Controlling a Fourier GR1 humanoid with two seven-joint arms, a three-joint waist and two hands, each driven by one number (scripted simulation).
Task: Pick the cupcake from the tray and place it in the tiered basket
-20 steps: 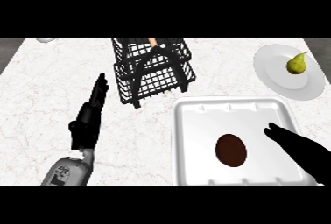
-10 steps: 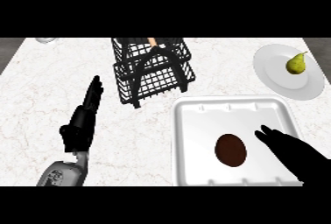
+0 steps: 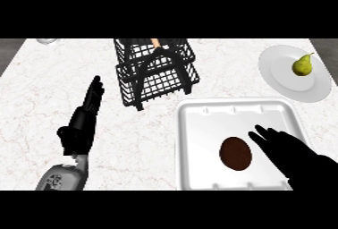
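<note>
Upright on the tray (image 3: 198, 134), the cupcake (image 3: 235, 153) sits just beside the right hand (image 3: 284, 145), fingers spread.

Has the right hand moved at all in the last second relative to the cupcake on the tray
Yes. The right hand has slid left across the tray toward the cupcake, closing most of the gap; its fingers are straight and not yet touching it.

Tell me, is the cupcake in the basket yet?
Not yet. Nothing looks done: the cupcake lies on the white tray. In hand: the right hand is over the tray just right of the cupcake, fingers straight, not around it. Left: grasp it, lift it and set it in the tiered basket. The left hand rests open at left.
</note>
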